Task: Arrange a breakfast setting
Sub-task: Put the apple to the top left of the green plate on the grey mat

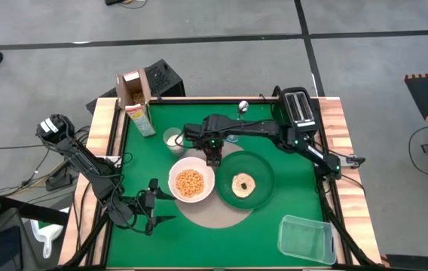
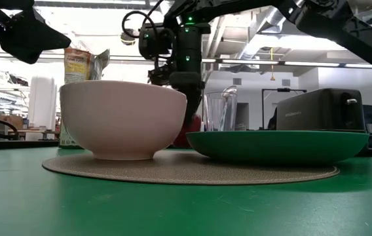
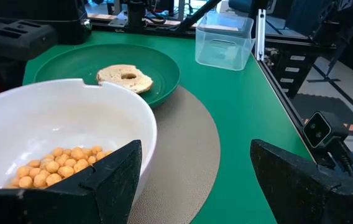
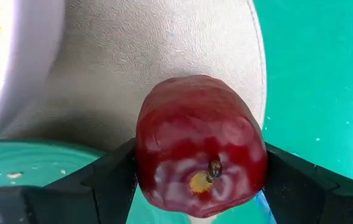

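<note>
Because the fruit (image 4: pixel 200 163) belongs beside the bowl (image 1: pixel 191 182), your right gripper (image 1: pixel 213 159) is clamped on it above the mat (image 4: pixel 158 62). Your left gripper (image 1: pixel 156 208) waits, jaws apart.

My green-topped table (image 1: pixel 274 218) is carrying a round tan mat (image 1: pixel 214 213) at centre, a clear tub (image 1: pixel 307 239) near right, a toaster (image 1: pixel 298 107) far right and a carton (image 1: pixel 142 119) far left.

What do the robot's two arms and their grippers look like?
Both arms are dark, almost black, built of slim jointed links. The left gripper and the right gripper each end in two flat, matte black fingers with angled edges. A small green light glows on the right arm, and black cables loop near that wrist in the low view.
</note>
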